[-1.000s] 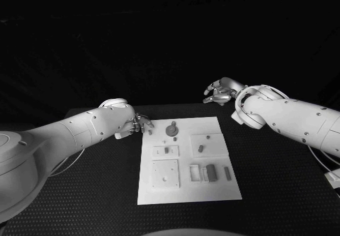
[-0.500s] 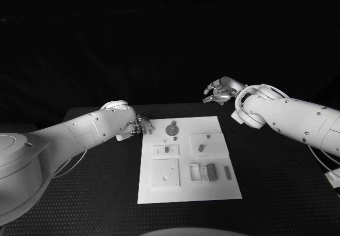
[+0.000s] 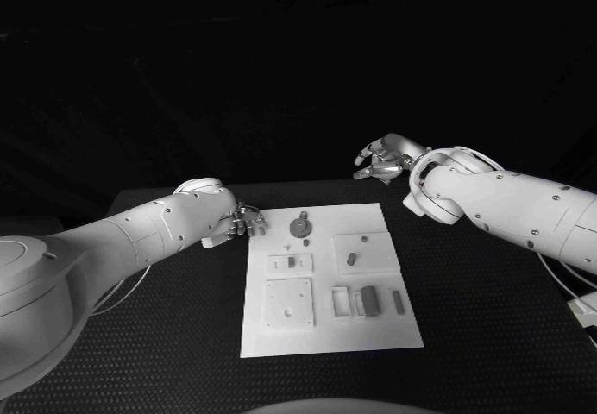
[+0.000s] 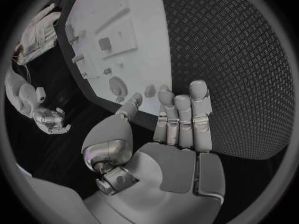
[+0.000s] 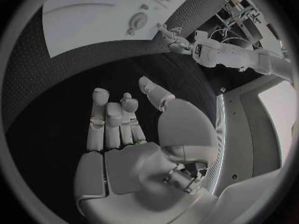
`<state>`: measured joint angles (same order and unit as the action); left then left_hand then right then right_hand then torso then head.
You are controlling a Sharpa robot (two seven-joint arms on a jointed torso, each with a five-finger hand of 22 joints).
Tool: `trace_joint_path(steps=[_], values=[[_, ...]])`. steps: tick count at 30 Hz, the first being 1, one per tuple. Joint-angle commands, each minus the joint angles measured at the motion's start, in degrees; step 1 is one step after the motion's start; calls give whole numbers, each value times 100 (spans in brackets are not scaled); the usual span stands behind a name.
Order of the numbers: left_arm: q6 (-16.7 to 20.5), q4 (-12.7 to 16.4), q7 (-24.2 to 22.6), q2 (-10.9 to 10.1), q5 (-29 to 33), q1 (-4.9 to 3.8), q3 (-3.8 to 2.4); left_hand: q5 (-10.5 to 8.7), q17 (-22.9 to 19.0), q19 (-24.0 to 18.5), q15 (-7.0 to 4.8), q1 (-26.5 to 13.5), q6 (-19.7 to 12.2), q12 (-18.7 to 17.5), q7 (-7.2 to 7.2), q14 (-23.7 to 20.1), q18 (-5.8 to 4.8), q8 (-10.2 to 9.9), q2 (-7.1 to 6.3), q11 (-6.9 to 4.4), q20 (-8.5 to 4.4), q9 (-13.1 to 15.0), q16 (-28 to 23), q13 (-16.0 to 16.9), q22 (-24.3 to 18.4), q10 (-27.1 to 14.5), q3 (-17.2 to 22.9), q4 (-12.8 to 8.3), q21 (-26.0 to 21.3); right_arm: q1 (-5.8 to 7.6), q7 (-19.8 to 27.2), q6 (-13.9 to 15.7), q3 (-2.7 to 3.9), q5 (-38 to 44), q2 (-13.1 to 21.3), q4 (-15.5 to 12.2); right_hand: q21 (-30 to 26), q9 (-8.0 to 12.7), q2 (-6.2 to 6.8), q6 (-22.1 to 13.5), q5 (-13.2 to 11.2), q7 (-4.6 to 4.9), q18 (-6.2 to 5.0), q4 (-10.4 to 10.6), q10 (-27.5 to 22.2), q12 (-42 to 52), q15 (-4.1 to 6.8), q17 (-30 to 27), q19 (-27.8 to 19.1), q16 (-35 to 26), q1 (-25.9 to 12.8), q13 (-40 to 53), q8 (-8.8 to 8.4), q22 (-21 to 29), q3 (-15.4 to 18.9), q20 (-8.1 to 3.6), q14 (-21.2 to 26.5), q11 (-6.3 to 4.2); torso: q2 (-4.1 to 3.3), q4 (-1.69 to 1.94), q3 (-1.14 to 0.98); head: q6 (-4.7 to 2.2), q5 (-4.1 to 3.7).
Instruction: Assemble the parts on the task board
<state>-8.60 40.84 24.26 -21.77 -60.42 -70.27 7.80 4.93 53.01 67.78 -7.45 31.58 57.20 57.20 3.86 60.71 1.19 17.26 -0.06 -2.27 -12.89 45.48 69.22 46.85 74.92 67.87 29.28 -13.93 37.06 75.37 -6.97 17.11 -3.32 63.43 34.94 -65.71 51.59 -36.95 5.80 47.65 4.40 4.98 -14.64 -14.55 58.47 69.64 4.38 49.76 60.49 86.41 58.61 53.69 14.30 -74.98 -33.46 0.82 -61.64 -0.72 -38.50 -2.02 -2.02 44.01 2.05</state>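
The white task board (image 3: 373,332) lies in the middle of the black table. On it are a round part (image 3: 301,228), a small part (image 3: 354,257), another small one (image 3: 292,262), a dark bar (image 3: 369,299) and a thinner bar (image 3: 399,301). My left hand (image 3: 236,226) is down at the table just off the board's far left corner. Its fingers (image 4: 179,119) are stretched out and hold nothing. My right hand (image 3: 383,160) hangs beyond the board's far right corner, over the table's back edge. It is empty too, with its fingers (image 5: 112,122) apart.
A square plate with holes (image 3: 292,304) and a framed recess (image 3: 342,301) sit in the board's near half. Black textured table (image 3: 498,328) stretches on both sides of the board. In the left wrist view the board (image 4: 131,15) lies ahead of the fingers.
My left arm has eased slightly to the left, away from the board's corner. The right hand has barely shifted. The parts lie as before.
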Motion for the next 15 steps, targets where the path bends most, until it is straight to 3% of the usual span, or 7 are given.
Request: trace_joint_path(steps=[1, 8, 15], values=[[64, -10, -89, 40, 91, 23, -4, 39, -11, 28, -45, -12, 46, 30, 9, 0, 279, -7, 69, -19, -29, 6, 40, -6, 105, 11, 2, -31, 19, -1, 44, -57, 3, 22, -8, -17, -22, -6, -49, 451, 18, 321, -36, -31, -512, 25, -25, -8, -24, -20, 16, -5, -19, -95, 3, 19, 16, 260, -4, 3, 4, 0, 0], [133, -44, -93, 67, 120, 59, -5, 54, -28, 39, -49, 29, 40, 34, 12, 6, 276, -25, 123, -18, -35, 6, 45, -17, 102, 15, 7, -91, 18, -1, 48, -68, 3, 23, -11, -36, -22, -7, -50, 453, 18, 321, -36, -33, -512, 26, -25, -8, -23, -19, 17, -6, -19, -96, 3, 19, 16, 260, -8, -7, 5, 0, 0], [196, -115, -98, 61, 154, 63, -5, 60, -42, 45, -51, 66, 27, 40, 17, 7, 271, -43, 162, -13, -36, 6, 48, -24, 100, 14, 6, -150, 15, 0, 48, -67, 3, 23, -5, -45, -21, -8, -51, 455, 17, 321, -36, -35, -512, 28, -25, -8, -23, -19, 19, -6, -18, -96, 3, 19, 15, 260, 4, 13, 1, -7, -23]])
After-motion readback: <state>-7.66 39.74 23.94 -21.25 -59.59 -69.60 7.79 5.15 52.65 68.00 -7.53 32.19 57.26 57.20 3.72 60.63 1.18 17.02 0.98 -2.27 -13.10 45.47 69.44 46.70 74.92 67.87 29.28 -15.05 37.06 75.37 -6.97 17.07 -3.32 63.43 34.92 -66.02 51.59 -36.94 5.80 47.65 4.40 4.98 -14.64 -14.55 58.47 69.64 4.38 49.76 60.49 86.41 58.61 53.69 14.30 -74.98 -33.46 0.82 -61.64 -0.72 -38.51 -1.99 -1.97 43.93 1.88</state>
